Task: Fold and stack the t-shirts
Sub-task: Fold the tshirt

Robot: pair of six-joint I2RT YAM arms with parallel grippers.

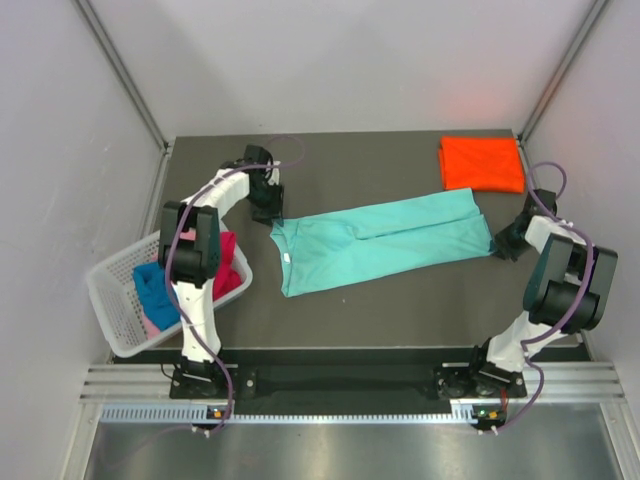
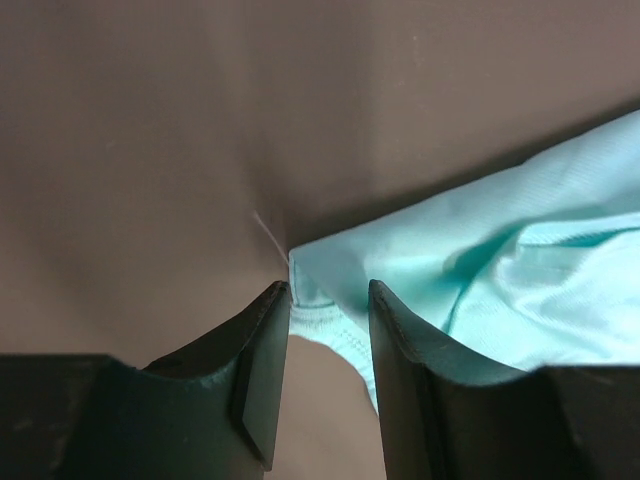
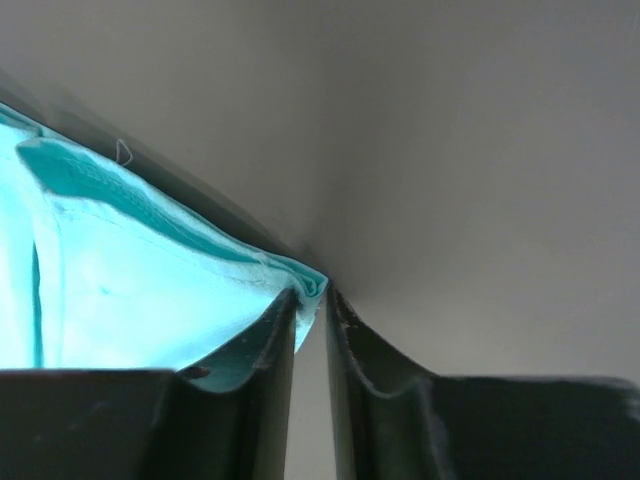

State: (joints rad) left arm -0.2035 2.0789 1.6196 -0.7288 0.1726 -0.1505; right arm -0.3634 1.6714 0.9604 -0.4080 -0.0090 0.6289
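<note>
The teal t-shirt (image 1: 385, 240) lies in a long folded strip across the middle of the table. At its far left corner my left gripper (image 1: 276, 214) is down on the table. In the left wrist view this gripper (image 2: 328, 290) is open, and the hem corner of the teal t-shirt (image 2: 500, 270) lies between its fingertips. My right gripper (image 1: 498, 243) is at the strip's right end. Seen from the right wrist, that gripper (image 3: 318, 295) is shut on the layered corner of the teal t-shirt (image 3: 130, 280). A folded orange t-shirt (image 1: 482, 163) rests at the back right.
A white lattice basket (image 1: 105, 300) stands at the left edge of the table beside the left arm. It holds a blue t-shirt (image 1: 155, 290), a magenta t-shirt (image 1: 228, 262) and a bit of pink cloth (image 1: 150, 325). Grey walls enclose the table.
</note>
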